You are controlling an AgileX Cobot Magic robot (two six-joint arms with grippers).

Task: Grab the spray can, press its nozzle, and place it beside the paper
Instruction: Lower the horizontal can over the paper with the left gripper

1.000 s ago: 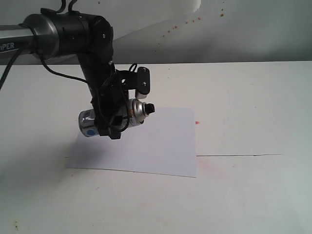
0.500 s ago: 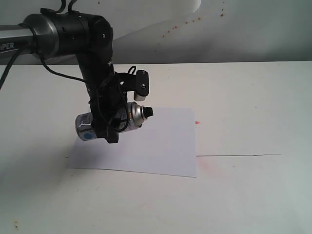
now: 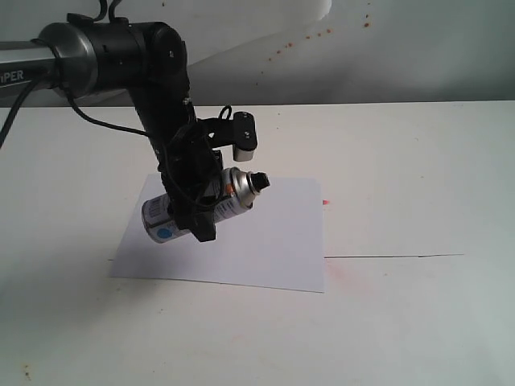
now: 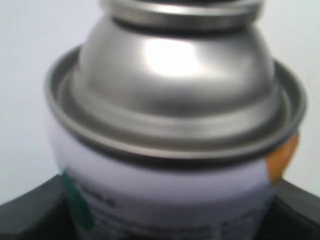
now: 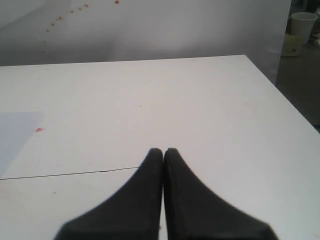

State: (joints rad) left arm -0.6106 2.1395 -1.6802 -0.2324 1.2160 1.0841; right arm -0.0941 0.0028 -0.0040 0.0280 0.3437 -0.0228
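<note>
Noted: the spray can is off the surface and lies nearly level in the left gripper, whose jaws are clamped round its labelled middle. Its blue-dotted base is toward the left edge of the white worktop, and the black nozzle tips slightly up toward the right edge. The can hangs over the left part of the paper, which lies flat, left of the worktop's centre; the right gripper grasps nothing, jaws pressed together, over bare worktop apart from the paper.
</note>
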